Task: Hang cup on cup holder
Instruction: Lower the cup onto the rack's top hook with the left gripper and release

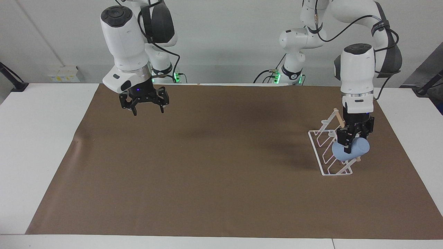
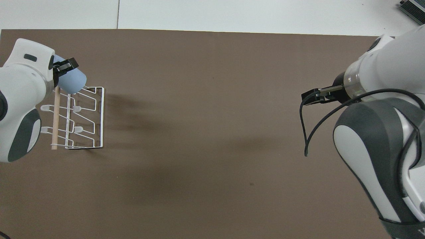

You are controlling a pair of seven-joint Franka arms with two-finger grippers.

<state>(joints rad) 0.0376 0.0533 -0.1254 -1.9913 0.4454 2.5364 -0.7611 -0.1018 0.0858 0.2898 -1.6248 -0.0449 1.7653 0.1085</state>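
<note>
Cup [image 1: 353, 150]: small light-blue tumbler, tilted, held over cup holder [image 1: 320, 152] at the end farthest from robots, just at a prong; contact with prong unclear. Left gripper [image 1: 348, 145] jaws clamped on cup wall. Judged light, stiff plastic, smooth taper, so may slip; no handle, grip by wall near rim. Wire rack likely light, could shift if pushed. Right gripper [image 1: 144, 105] moves away, jaws spread wide, empty, well apart from cup holder, above tabletop [image 1: 207, 166].

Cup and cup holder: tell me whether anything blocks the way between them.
Nothing visible does. The left gripper holds the cup right at the cup holder, over its prongs farthest from the robots; no other object is near.
</note>
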